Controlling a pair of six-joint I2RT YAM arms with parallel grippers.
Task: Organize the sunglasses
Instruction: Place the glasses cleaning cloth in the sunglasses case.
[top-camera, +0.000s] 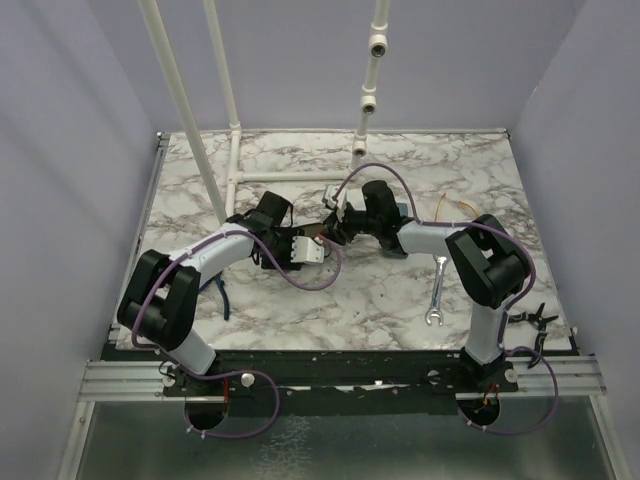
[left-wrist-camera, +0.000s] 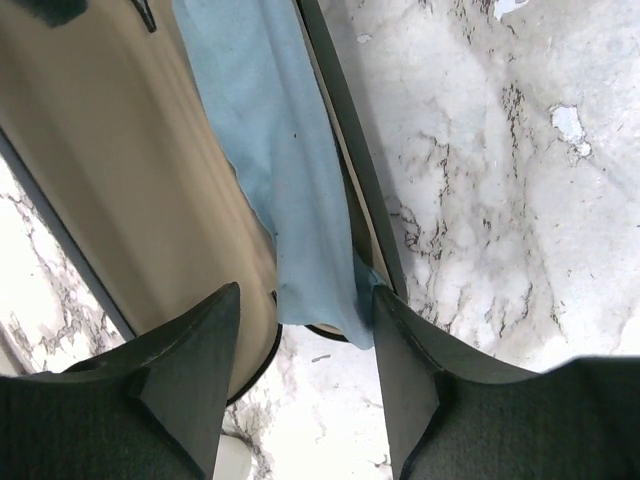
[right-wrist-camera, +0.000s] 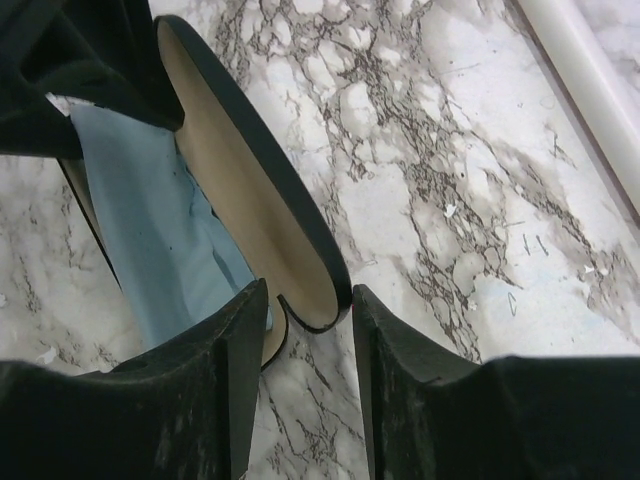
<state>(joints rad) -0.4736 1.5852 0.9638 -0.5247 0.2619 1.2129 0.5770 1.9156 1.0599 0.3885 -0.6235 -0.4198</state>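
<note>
The yellow-orange sunglasses (top-camera: 455, 207) lie on the marble table behind my right arm. The thin dark wire sunglasses (top-camera: 532, 318) rest at the table's front right edge. A black case (right-wrist-camera: 250, 190) lies open mid-table, showing its beige lining (left-wrist-camera: 120, 170) and a blue cloth (left-wrist-camera: 280, 150) inside. My left gripper (left-wrist-camera: 306, 293) is open, its fingers either side of one end of the case, where the cloth hangs. My right gripper (right-wrist-camera: 310, 290) is open round the lid's other end, one finger against the rim. Both grippers, left (top-camera: 322, 243) and right (top-camera: 338, 232), meet at the table's middle.
A silver wrench (top-camera: 437, 290) lies on the marble in front of the right arm. White pipes (top-camera: 190, 120) rise from the back left of the table, and another pipe (top-camera: 368, 100) hangs at the back centre. Grey walls close in both sides.
</note>
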